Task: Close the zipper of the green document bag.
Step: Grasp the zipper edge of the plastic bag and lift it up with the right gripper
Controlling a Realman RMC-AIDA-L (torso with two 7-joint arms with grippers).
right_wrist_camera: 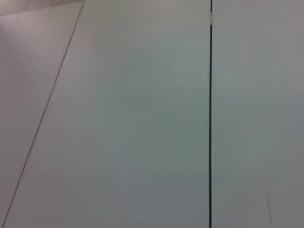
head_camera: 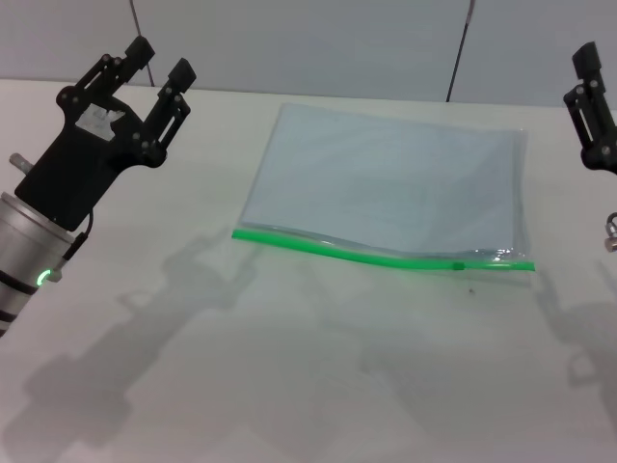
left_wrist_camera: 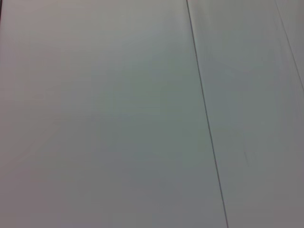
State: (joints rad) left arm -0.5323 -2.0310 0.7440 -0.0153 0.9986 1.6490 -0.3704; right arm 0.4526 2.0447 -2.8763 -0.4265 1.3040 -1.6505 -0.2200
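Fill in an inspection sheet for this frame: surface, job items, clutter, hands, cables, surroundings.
Surface: pale table, arm shadows on it.
Job items: translucent pale blue-grey document bag lies flat mid-table; zipper along its near edge, slider near the right end.
Clutter: nothing seen.
Hands: left hand raised at the left, fingers apart, holding nothing; right hand at the right edge, partly out of view.
Cables: thin black one on the left arm.
Surroundings: grey wall panels with dark seams; both wrist views show only these.

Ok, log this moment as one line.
translucent pale blue-grey plastic document bag flat on table | green zipper strip untouched | left gripper open, raised | right gripper raised at edge
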